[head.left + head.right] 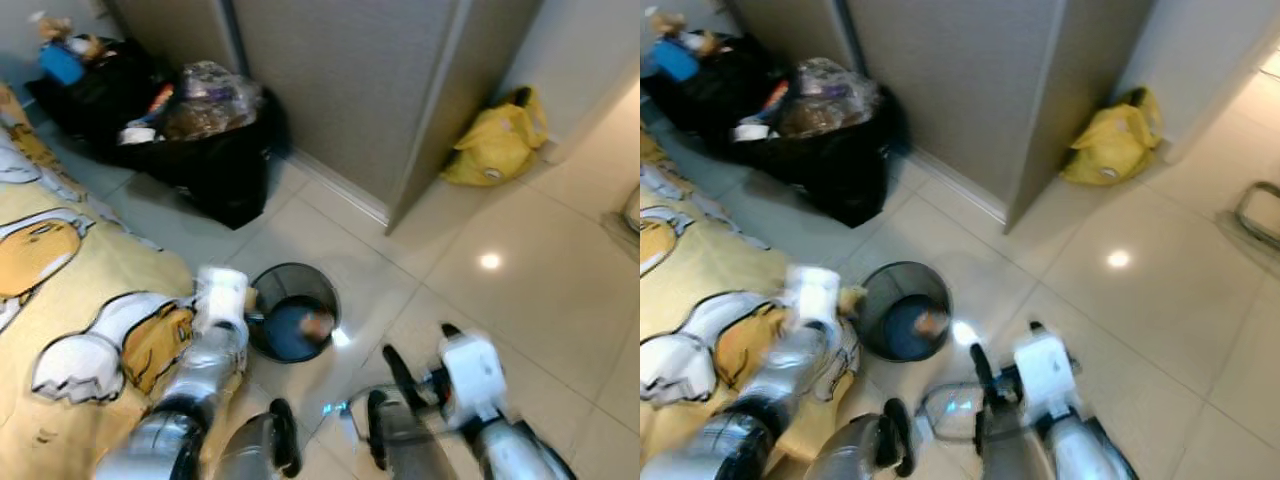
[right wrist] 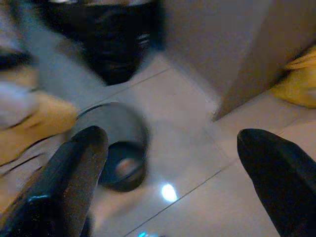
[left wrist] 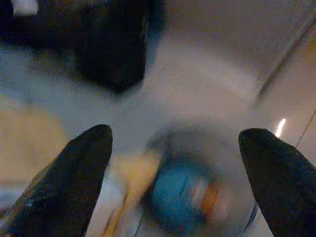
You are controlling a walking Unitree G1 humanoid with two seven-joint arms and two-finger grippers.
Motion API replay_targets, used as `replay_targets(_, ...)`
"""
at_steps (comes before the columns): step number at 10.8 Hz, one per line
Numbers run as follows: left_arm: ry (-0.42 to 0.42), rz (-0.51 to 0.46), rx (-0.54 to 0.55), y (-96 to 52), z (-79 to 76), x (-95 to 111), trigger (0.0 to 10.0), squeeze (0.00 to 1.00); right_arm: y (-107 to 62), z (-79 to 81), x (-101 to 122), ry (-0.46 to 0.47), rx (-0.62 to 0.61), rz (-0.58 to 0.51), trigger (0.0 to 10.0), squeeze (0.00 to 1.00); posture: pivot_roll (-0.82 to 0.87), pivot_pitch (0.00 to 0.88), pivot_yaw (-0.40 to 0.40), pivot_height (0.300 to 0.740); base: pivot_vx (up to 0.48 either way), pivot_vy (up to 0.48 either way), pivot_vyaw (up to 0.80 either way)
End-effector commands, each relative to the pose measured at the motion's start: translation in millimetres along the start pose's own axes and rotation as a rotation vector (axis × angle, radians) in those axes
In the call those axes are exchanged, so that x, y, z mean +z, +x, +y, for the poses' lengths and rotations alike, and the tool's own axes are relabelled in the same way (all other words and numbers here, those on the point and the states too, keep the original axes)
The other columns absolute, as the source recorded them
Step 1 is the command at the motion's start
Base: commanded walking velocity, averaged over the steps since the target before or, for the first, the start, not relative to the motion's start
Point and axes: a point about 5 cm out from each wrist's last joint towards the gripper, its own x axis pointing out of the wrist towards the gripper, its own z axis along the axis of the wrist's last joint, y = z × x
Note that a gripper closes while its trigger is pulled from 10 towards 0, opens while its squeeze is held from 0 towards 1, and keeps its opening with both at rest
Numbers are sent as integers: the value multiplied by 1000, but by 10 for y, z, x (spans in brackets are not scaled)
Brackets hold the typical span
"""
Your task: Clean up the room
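Note:
A round black mesh bin stands on the tiled floor, holding a blue thing and a small orange-brown item. My left arm's white wrist hangs just left of the bin's rim, over the blanket's edge. In the blurred left wrist view, the left gripper is open and empty, with the bin below it. My right gripper is open and empty, low over the floor to the right of the bin. The right wrist view looks past its fingers at the bin.
A yellow blanket with egg cartoons covers the left. Full black rubbish bags lie at the back left against a grey cabinet. A yellow bag sits by the cabinet's right corner. Open tiles stretch to the right.

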Motion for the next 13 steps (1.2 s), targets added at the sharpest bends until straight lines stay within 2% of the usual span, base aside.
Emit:
replay_targets(1,-33,-97,21,-64,74,160,10000,0,59,-29,0,30,-7,-2,10000,0,-165,168,50,740,0,476,600)
replay_targets(2,-57,-216,42,-169,64,434,10000,0,263,-133,95,48,-33,-47,10000,0,-114,123,26,740,0,454,569)
replay_targets(3,-75,-306,6,-250,-7,650,10000,0,445,-209,180,88,-50,-83,10000,0,-63,80,-21,740,0,446,475)
replay_targets(4,-78,-358,-9,-224,-27,803,10000,0,604,-245,233,146,-46,-95,10000,0,-20,53,-64,740,-304,375,431)
replay_targets(5,-95,-324,-16,-274,-34,702,10000,0,682,-243,243,137,-25,-97,10000,0,-12,46,-65,740,-352,330,406)
replay_targets(6,-87,-280,-33,-396,-75,562,10000,0,755,-247,258,116,-5,-104,10000,0,9,37,-77,740,-394,281,406)
replay_targets(7,-92,-251,-45,-613,-158,474,10000,0,823,-211,273,112,22,-121,10000,0,21,26,-81,740,0,0,400)
replay_targets(8,-82,-262,-50,-614,-197,511,10000,0,842,-200,260,111,31,-118,10000,0,23,18,-80,740,0,0,406)
replay_targets(10,-39,-253,-62,-543,-269,534,10000,0,881,-169,226,118,47,-114,10000,0,28,0,-70,740,0,-480,400)
replay_targets(12,-20,-205,-2,-508,-189,488,10000,0,923,-169,195,120,48,-115,10000,0,33,0,-63,740,0,-476,400)
replay_targets(13,1,-140,104,-457,-95,424,10000,0,942,-143,186,125,78,-118,10000,0,40,0,-59,740,0,0,406)
